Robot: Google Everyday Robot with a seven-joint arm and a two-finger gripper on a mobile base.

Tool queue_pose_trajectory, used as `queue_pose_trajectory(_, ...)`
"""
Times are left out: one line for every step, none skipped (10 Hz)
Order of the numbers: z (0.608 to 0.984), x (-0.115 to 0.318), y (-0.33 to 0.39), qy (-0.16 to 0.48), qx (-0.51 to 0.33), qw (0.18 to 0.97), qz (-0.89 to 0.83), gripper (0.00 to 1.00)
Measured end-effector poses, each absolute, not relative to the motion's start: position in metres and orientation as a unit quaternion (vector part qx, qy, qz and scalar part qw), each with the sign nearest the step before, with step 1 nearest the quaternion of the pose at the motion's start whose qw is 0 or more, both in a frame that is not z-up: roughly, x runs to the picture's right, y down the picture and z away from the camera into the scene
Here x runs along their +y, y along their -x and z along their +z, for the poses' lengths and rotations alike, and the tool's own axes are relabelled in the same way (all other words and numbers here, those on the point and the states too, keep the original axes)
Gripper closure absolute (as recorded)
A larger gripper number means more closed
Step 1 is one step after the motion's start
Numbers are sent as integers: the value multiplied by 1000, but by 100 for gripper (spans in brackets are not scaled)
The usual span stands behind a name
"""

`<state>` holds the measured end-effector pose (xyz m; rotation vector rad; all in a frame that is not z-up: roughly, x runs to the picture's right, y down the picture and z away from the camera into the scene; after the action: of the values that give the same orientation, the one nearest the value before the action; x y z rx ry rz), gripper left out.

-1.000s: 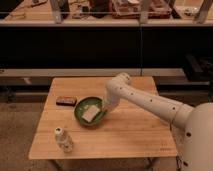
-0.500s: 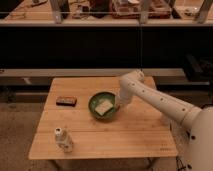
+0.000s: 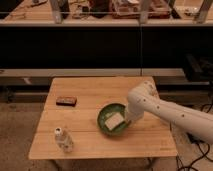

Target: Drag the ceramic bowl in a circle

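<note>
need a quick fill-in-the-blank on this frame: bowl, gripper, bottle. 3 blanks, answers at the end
1. The ceramic bowl on the table is glossy ____.
2. The gripper meets the bowl at its ____ rim, as the camera sees it.
3. The white bottle stands ____ near the table's front-left corner.
Missing words: green; right; upright.

Looks like a lab or workshop to me: cluttered benches run behind the wooden table, speckled floor around it, my gripper low over its middle.
</note>
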<state>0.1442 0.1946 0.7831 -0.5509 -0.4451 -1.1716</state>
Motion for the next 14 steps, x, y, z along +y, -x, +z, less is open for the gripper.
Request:
queue_pose_trajectory(769, 217, -139, 267, -215, 770, -538, 100)
queue_pose_trajectory(761, 232, -126, 269, -228, 765, -538, 100)
queue_pose_trajectory(756, 241, -107, 263, -244, 758, -545, 100)
queue_pose_trajectory(756, 245, -85, 253, -260, 750, -553, 100)
queue_pose_trajectory(761, 246, -57, 237, -280, 739, -564, 100)
queue_pose_trajectory(765, 243, -38, 224, -294, 734, -570, 100)
queue_pose_trajectory(774, 233, -17, 203, -305, 728, -579, 100)
queue_pose_trajectory(782, 223, -3, 186, -312, 726, -584, 100)
queue_pose_trajectory(797, 205, 12, 162, -319, 725, -588, 100)
queue_pose_trajectory(807, 195, 18, 150, -320, 726, -589, 100)
queue_pose_trajectory(822, 181, 21, 135, -319, 729, -590, 100)
queue_pose_trajectory(839, 166, 18, 125, -314, 737, -586, 100)
queue_pose_trajectory(850, 158, 11, 122, -308, 743, -581, 100)
queue_pose_trajectory(863, 147, -1, 121, -299, 753, -574, 100)
